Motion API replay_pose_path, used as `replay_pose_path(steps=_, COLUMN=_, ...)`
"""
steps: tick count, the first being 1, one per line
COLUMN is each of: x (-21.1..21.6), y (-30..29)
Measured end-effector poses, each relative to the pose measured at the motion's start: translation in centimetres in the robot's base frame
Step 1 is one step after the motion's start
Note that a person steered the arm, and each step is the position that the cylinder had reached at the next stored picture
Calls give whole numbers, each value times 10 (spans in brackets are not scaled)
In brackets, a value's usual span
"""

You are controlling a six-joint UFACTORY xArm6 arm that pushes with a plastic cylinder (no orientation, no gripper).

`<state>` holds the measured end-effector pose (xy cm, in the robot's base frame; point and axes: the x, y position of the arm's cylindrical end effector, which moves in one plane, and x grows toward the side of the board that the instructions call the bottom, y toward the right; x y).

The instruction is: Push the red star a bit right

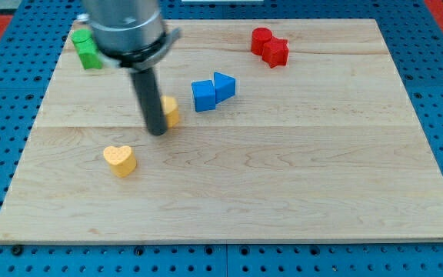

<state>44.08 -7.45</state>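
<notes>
Red star (277, 51) is located near the board's (283, 185) top edge, right of centre, touching a red cylinder (261, 39) on its left. The tip (158, 131) is seen well apart, left of centre, against a yellow block (171, 111). No gripper is fitted; nothing is held.

text: none readable | labels: none | numbers: none | signs: none
</notes>
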Motion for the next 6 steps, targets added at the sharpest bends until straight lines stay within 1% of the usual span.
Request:
replay_pose_path(steps=1, x=-6, y=35)
replay_pose_path(steps=2, x=2, y=1)
replay_pose_path(steps=3, x=7, y=-70)
replay_pose_path(steps=4, x=-40, y=-88)
replay_pose_path(steps=5, x=-103, y=-16)
replay_pose_path(steps=6, x=-136, y=32)
